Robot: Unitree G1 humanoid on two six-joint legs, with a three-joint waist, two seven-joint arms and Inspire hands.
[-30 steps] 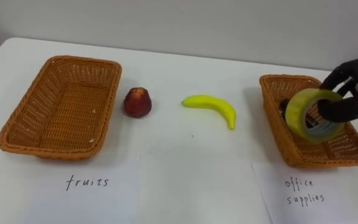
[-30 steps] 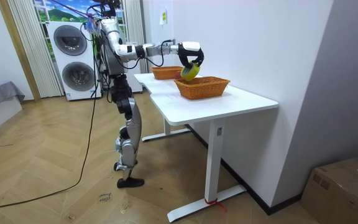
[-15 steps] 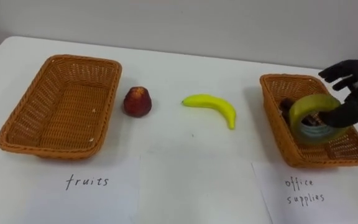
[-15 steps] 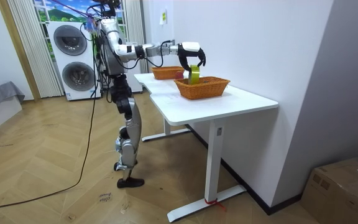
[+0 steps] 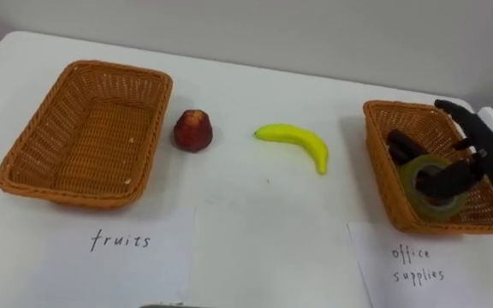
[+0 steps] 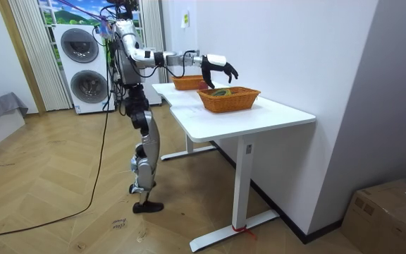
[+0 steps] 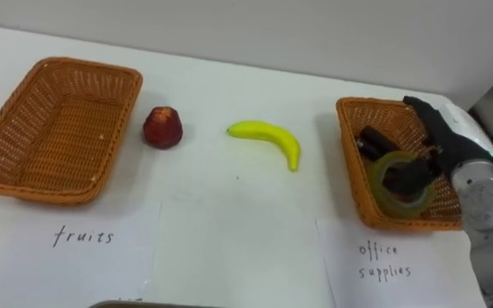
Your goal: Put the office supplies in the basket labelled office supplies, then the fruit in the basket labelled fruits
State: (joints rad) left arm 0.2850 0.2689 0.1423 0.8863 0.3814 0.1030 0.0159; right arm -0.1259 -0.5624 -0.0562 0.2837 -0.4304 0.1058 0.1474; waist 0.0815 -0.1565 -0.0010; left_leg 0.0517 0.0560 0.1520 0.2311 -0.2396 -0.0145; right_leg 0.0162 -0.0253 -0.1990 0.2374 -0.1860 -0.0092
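While the tape roll lies in the office basket under the right hand, its fingers released, the apple and banana sit on the counter outside the empty fruit basket.

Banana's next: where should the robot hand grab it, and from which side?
Grip the banana at its thick middle, coming straight down from above, fingers across its narrow width. It lies flat on the table with bare space all round, so nothing blocks a top approach. The right robot hand, open over the office supplies basket, looks nearest.
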